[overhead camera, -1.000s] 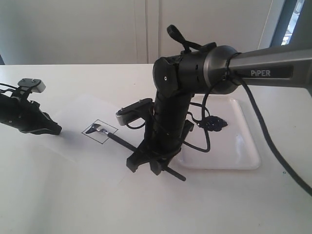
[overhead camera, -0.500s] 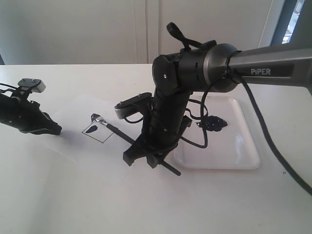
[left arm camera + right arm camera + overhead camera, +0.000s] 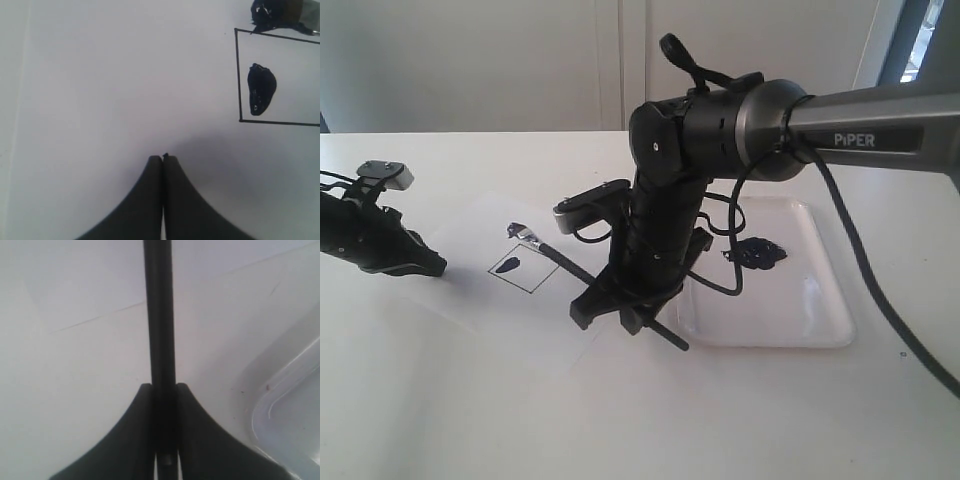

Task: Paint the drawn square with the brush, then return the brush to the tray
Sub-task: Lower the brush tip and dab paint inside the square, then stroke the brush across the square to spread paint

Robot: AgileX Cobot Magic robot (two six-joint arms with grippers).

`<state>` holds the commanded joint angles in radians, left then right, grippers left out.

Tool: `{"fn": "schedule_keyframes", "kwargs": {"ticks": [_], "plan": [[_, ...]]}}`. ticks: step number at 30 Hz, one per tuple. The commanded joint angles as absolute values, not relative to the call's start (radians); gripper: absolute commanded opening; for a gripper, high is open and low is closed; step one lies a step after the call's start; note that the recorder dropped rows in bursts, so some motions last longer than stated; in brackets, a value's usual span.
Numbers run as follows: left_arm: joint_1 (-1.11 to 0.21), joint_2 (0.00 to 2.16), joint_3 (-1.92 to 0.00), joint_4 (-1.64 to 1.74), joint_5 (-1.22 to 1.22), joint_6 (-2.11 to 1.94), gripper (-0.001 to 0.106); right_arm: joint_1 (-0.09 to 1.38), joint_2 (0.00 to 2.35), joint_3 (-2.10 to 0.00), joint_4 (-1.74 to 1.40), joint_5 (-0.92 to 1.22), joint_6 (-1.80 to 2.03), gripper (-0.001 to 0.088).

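My right hand (image 3: pixel 620 312) grips the long black-handled paintbrush (image 3: pixel 563 264) aslant, tip beside the thin-lined black square (image 3: pixel 525 268). My left hand (image 3: pixel 162 159), closed and empty, seems to hover above the white paper (image 3: pixel 470 225).

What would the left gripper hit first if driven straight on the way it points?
Hard to say. The line of the shut left gripper passes over the white paper in view, but depth is unclear, so whether it would meet the sheet, and how far its tips are from it, can't be told. The drawn square lies off to one side of that line.

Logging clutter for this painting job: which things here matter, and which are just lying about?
In the job: square, brush, tray, paint blob, right tool gripping the brush.
Just there: paper, left tool shut and empty, table.
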<state>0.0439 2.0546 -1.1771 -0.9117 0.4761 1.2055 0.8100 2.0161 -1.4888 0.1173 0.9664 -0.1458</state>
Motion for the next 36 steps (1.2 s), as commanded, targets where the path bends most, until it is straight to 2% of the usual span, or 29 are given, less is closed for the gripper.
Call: {"fn": "schedule_keyframes", "kwargs": {"ticks": [21, 26, 36], "plan": [[0.044, 2.055, -1.177, -0.918, 0.494, 1.204, 0.000, 0.810, 2.016, -1.489, 0.076, 1.006, -0.140, 0.0000], [0.001, 2.055, -1.177, -0.928, 0.486, 1.230, 0.000, 0.810, 2.016, -1.489, 0.084, 1.019, -0.157, 0.0000], [-0.002, 2.088, -1.177, -0.919, 0.464, 1.179, 0.000, 0.810, 2.016, -1.489, 0.051, 1.028, -0.124, 0.0000]]}}
